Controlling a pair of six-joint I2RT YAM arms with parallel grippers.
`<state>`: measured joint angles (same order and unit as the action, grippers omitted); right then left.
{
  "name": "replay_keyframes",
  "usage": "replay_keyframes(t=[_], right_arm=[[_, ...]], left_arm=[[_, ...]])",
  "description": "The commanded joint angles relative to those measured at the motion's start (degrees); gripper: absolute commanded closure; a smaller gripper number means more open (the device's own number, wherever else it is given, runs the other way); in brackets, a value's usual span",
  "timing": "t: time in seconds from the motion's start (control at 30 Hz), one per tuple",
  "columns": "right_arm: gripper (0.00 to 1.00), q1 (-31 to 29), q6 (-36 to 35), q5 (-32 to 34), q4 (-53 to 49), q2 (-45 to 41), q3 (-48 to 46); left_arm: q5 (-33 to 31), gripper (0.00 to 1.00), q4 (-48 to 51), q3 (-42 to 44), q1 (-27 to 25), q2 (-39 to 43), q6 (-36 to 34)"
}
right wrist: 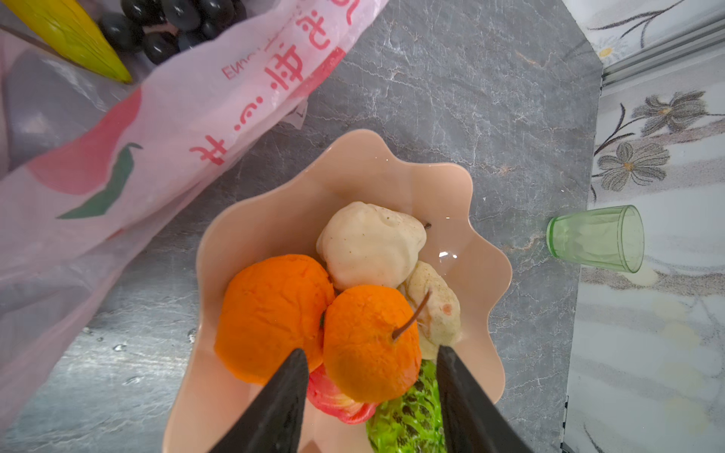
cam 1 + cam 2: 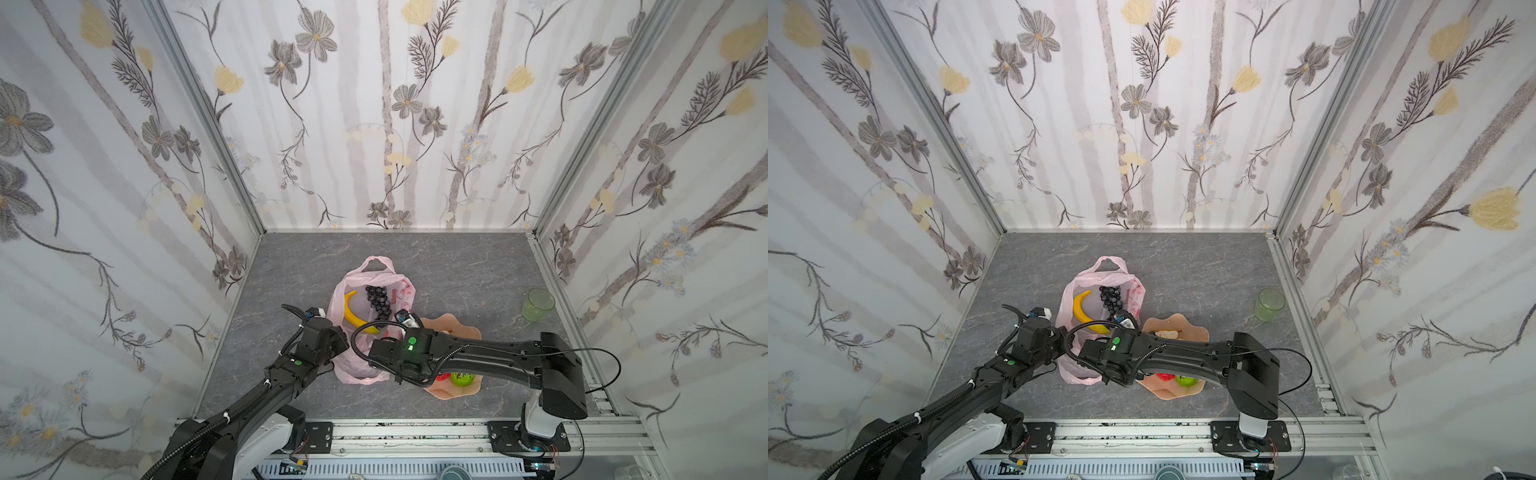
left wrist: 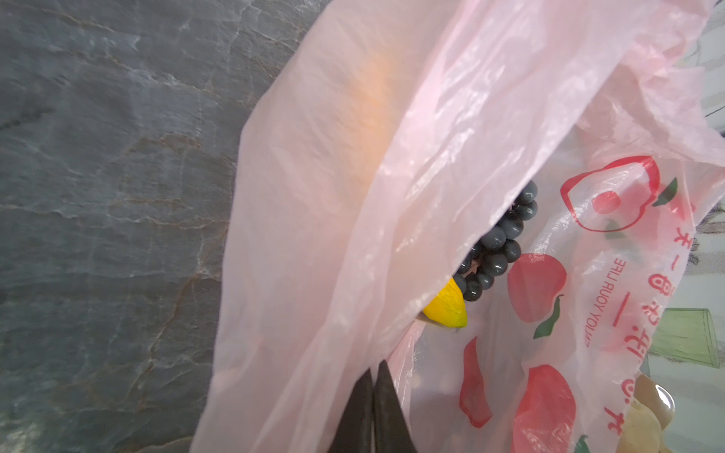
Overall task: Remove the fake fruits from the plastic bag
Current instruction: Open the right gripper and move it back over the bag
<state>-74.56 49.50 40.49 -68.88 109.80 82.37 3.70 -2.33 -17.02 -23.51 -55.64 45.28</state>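
Left claw (image 3: 375, 366): closed, its two dark fingers pinched on the rim of the thin translucent pink plastic bag (image 3: 353, 196) with red print; it holds the film raised on the bag's side away from the plate.
Right claw (image 1: 370, 349): open and holding nothing. It hangs over the peach scalloped plastic plate (image 1: 274, 219), with the smaller round orange (image 1: 368, 313) below and between its fingers.
On the plate: the larger round orange (image 1: 270, 313) touches the smaller one. Two pale beige round fruits (image 1: 368, 243) (image 1: 435, 310) sit behind them. A glossy red apple (image 1: 337, 400) and a bumpy green fruit (image 1: 408, 419) are partly hidden under the oranges.
In the bag: a curved yellow banana (image 2: 355, 316) and a dark purple grape bunch (image 2: 378, 301) lie side by side, the banana farther from the plate.
Bag's place: flat on the grey marbled bench (image 2: 457, 266), mouth open, just beside the plate, on its left in both top views.
Cup: a green translucent plastic cup (image 2: 538, 303) stands upright on the bench, well apart from the plate, towards the right wall.
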Motion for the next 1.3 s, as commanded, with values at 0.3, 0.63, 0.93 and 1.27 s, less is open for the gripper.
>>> replay_keyframes(t=[0.3,0.63,0.93,1.27], right_arm=[[0.44,0.5,-13.3,-3.7,17.4,-0.7,8.3],[0.44,4.2,-21.8,-17.5,32.8,7.8,10.5],[0.45,8.6,-24.3,-24.2,40.0,14.7,12.3],[0.46,10.1,-29.0,-23.2,43.6,23.3,17.6]], left_arm=[[-1.2,1.0,-1.0,1.9,0.3,1.4,1.5],[-2.7,1.0,-1.0,4.4,1.0,3.3,3.0],[-2.6,1.0,-0.9,5.8,2.0,5.7,3.5],[-3.4,1.0,-0.8,7.0,2.7,8.0,3.9]])
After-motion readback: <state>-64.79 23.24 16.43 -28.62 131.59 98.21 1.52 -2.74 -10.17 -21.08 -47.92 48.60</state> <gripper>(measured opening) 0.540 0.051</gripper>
